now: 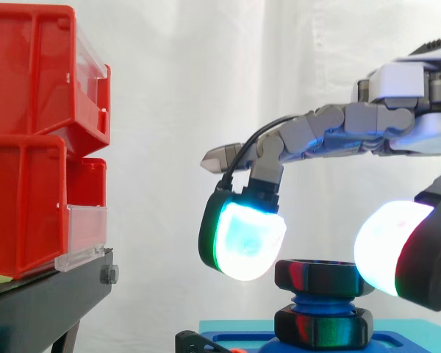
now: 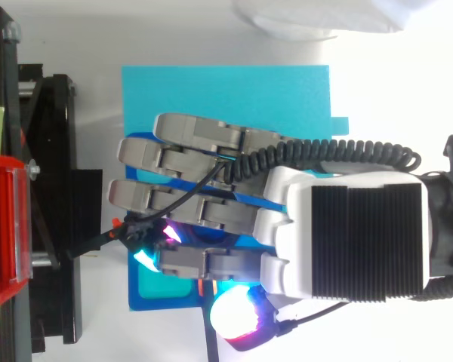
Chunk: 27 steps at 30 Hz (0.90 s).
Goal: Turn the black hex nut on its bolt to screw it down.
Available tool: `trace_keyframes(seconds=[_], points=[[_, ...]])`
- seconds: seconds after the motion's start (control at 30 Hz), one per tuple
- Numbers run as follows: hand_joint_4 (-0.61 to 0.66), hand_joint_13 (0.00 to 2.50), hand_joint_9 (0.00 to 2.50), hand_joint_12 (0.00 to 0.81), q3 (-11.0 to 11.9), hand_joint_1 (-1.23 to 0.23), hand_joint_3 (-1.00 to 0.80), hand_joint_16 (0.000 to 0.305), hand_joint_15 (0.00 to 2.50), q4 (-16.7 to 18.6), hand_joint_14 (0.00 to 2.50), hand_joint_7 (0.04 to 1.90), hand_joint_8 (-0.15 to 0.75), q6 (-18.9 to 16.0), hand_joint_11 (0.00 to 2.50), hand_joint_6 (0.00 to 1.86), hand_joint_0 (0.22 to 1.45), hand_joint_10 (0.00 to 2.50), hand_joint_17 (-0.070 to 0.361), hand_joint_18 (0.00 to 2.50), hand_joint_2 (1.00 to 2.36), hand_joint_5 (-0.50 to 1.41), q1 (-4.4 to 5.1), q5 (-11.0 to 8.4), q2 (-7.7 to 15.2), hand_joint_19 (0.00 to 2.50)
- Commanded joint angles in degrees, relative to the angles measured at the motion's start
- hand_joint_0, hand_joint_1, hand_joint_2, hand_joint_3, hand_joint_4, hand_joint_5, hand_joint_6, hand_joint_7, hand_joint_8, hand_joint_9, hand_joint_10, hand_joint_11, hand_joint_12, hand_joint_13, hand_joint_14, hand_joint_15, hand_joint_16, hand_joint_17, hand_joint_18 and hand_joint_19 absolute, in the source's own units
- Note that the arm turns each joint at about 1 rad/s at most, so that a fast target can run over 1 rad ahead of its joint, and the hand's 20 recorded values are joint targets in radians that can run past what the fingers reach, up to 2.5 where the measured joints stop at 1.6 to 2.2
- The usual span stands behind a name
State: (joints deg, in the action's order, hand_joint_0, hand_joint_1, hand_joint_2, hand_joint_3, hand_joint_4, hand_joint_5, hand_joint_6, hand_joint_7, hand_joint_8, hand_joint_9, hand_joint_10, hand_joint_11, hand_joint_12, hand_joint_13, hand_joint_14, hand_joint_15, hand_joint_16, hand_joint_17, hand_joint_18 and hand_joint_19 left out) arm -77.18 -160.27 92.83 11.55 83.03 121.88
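The black hex nut (image 1: 322, 275) sits at the top of a blue threaded bolt (image 1: 317, 301), above a second black hex piece (image 1: 323, 328) at the bolt's foot. My hand (image 1: 397, 121) reaches in from the right above it. One finger is bent down, its cyan-white pad (image 1: 244, 239) above and to the left of the nut. The thumb's white pad (image 1: 388, 246) is by the nut's right side, and the nut is not yet pinched between them. The other fingers stretch out straight. Seen from above, the hand (image 2: 347, 241) covers the bolt and nut.
The bolt stands on a blue base plate (image 2: 226, 98). Stacked red bins (image 1: 29, 140) on a black stand (image 1: 48, 294) rise to the left, a short gap from the fingertips. A white curtain hangs behind.
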Motion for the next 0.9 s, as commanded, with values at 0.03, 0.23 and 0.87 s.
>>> trace_keyframes(seconds=[0.03, 0.23, 0.87], points=[[0.15, 0.11, 0.14, 0.319, 0.0, -0.43, -0.50, 0.054, 0.00, 0.0, 0.00, 0.91, 0.199, -0.2, 0.00, 0.50, 0.44, 0.00, 0.121, 0.00, 1.00, -0.23, 0.14, -0.06, 0.3, 0.00], [0.16, 0.11, 0.14, 0.319, 0.6, -0.42, -0.50, 0.054, 0.00, -1.4, 0.00, 0.93, 0.199, -0.1, 0.00, 0.50, 0.44, 0.00, 0.121, 0.00, 1.00, -0.23, -0.04, 0.38, 0.3, 0.00], [0.19, 0.14, 0.18, 0.326, 0.5, -0.36, -0.50, 0.056, 0.00, -1.1, 0.00, 1.20, 0.213, 0.3, 0.00, 0.50, 0.43, 0.00, 0.125, 0.00, 1.00, -0.20, -0.22, 0.47, 0.3, 0.00]])
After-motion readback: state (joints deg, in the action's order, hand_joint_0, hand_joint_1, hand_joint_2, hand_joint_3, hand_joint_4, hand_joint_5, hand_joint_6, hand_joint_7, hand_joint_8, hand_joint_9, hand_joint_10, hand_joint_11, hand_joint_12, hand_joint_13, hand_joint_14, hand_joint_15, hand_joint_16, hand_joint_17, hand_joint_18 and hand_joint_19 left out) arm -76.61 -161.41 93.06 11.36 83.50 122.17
